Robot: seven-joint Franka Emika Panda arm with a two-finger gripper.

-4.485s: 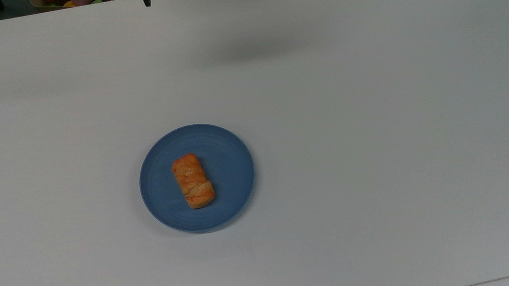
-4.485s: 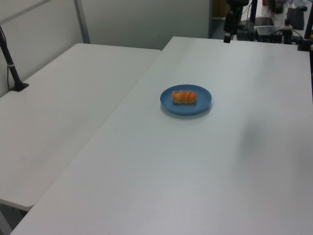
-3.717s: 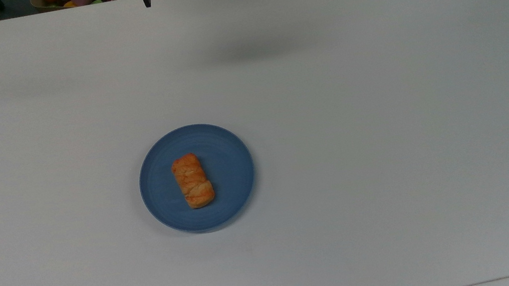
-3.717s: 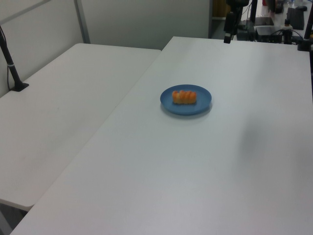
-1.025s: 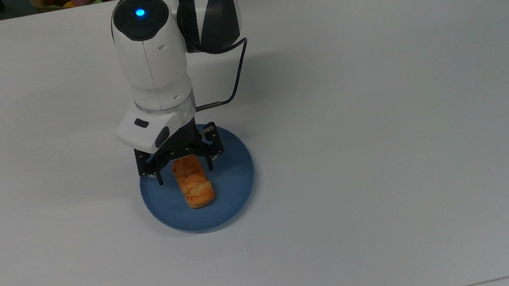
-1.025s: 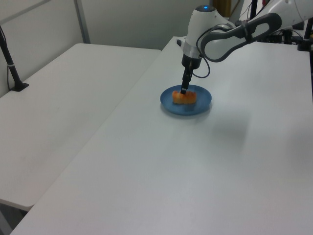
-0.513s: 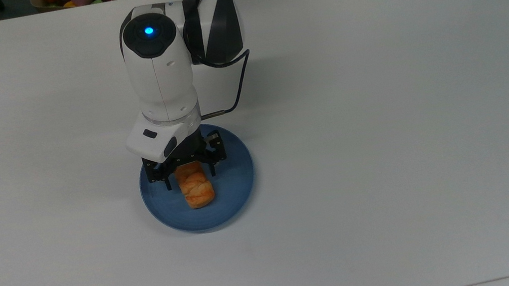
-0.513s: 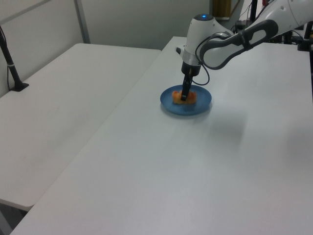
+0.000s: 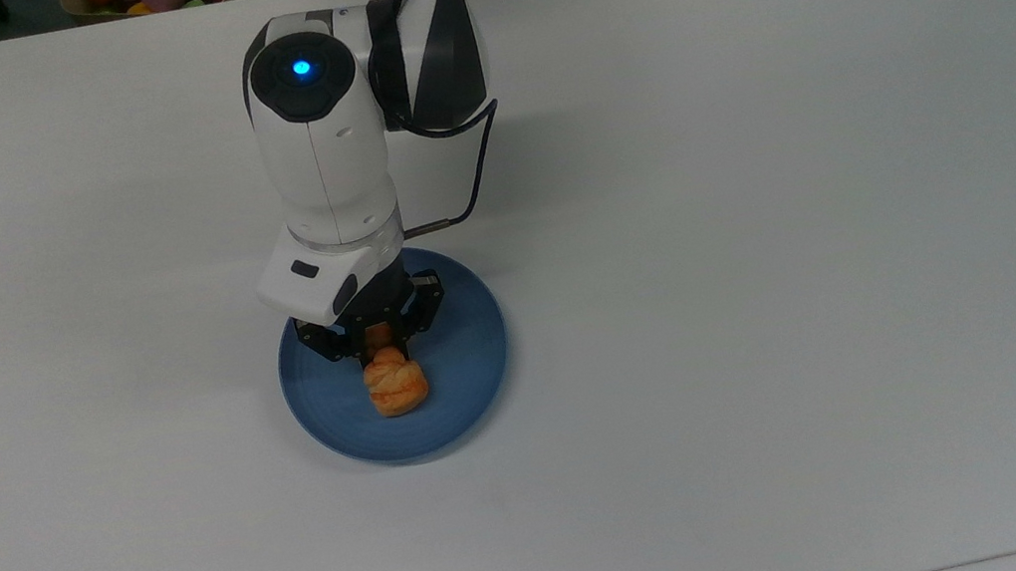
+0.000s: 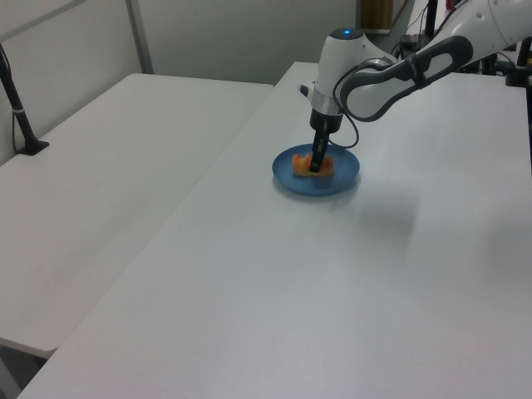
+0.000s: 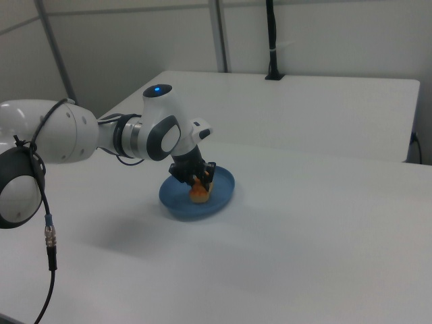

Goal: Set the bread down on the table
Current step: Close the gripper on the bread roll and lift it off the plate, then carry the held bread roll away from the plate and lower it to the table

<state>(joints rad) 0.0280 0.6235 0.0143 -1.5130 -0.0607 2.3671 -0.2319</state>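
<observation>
Table (image 9: pixel 770 287): a wide plain white top; everything else rests on it or reaches over it.
Arm (image 9: pixel 325 152): white with dark joints and a blue light on its upper housing, reaching down over the plate from the top view's upper edge.
Plate (image 9: pixel 466 372): round and blue, flat on the table, left of centre in the top view.
Gripper (image 9: pixel 384 344): pointing straight down over the plate, its black fingers drawn in narrow against the sides of the bread.
Bread (image 9: pixel 396 388): a golden-orange roll lying on the plate; its middle is pinched between the fingers, its near end sticks out toward the top view's bottom.
</observation>
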